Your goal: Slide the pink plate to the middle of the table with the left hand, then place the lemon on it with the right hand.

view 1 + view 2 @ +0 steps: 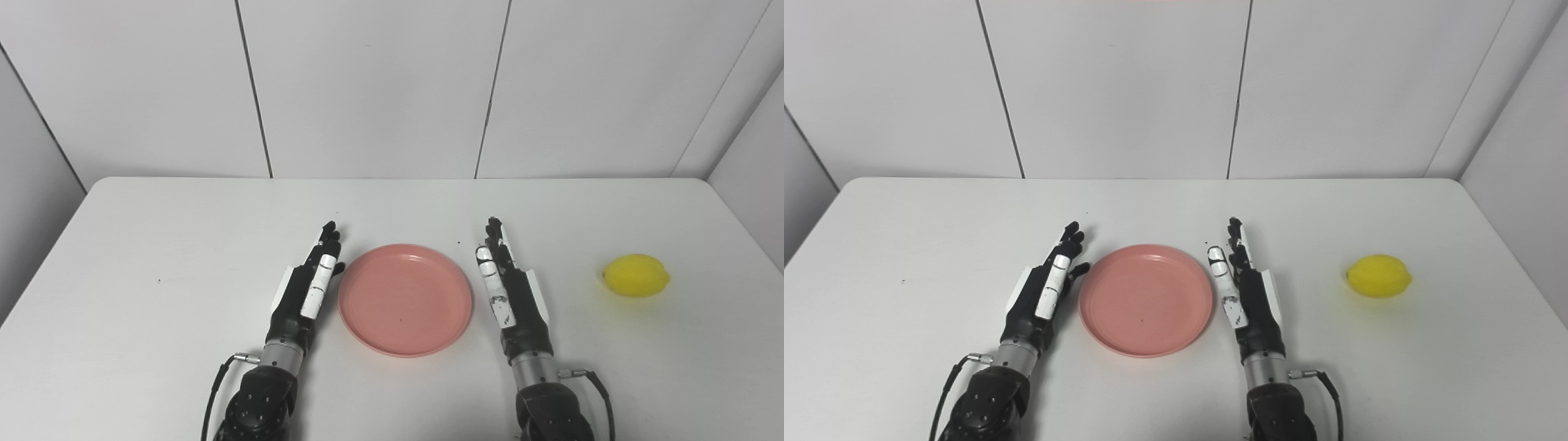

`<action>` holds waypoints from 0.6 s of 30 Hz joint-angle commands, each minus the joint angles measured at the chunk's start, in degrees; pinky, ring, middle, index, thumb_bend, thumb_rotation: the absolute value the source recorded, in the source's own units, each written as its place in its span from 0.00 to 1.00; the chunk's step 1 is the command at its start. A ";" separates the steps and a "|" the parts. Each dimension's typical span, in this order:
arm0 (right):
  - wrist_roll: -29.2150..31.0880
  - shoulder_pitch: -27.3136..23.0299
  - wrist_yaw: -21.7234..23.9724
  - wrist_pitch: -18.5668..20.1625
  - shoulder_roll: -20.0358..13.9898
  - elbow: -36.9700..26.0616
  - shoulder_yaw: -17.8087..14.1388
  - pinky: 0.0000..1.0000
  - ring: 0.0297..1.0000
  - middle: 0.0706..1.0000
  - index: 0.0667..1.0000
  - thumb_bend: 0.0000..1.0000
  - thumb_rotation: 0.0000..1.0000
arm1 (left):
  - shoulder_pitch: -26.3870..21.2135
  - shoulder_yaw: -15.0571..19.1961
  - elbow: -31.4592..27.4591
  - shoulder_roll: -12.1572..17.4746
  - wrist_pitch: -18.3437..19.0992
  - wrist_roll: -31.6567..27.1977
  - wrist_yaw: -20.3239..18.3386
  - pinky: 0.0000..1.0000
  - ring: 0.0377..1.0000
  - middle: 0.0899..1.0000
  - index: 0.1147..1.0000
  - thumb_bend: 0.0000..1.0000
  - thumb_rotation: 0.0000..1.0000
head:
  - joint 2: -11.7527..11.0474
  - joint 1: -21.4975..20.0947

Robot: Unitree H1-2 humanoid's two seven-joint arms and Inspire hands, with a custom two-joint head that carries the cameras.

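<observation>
Both the left hand point(306, 288) and the right hand point(511, 294) are black with white finger panels, silver wrist collars, and thin black cables at what look like wrist connectors.

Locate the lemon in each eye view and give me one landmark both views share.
Left eye view: the lemon lies on the white table at the right, well apart from the right robot hand.
Right eye view: the lemon sits at the right too, a little nearer the picture's middle.
Shared landmark: the pink plate, empty, between the two robot hands, left of the lemon.
</observation>
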 commanded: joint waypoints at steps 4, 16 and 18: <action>-6.32 -2.23 -2.89 -2.66 -1.86 -4.88 -0.37 0.95 1.00 1.00 0.99 0.69 1.00 | -2.03 0.99 1.49 -0.80 -3.69 0.45 1.02 1.00 0.99 0.97 0.98 0.68 1.00 | -0.69 -1.14; -16.01 -3.99 -5.97 0.22 -8.22 -6.38 -4.59 0.87 0.92 0.93 0.93 0.73 0.72 | -2.38 0.81 2.30 -0.71 -3.44 0.98 0.46 0.99 0.99 0.97 0.97 0.69 1.00 | -1.28 -2.87; -17.55 -4.23 -6.47 1.08 -8.78 -6.59 -5.45 0.85 0.91 0.92 0.92 0.75 0.67 | -2.30 0.81 2.18 -0.67 -3.57 0.84 0.31 0.99 0.98 0.97 0.97 0.68 1.00 | -1.21 -3.41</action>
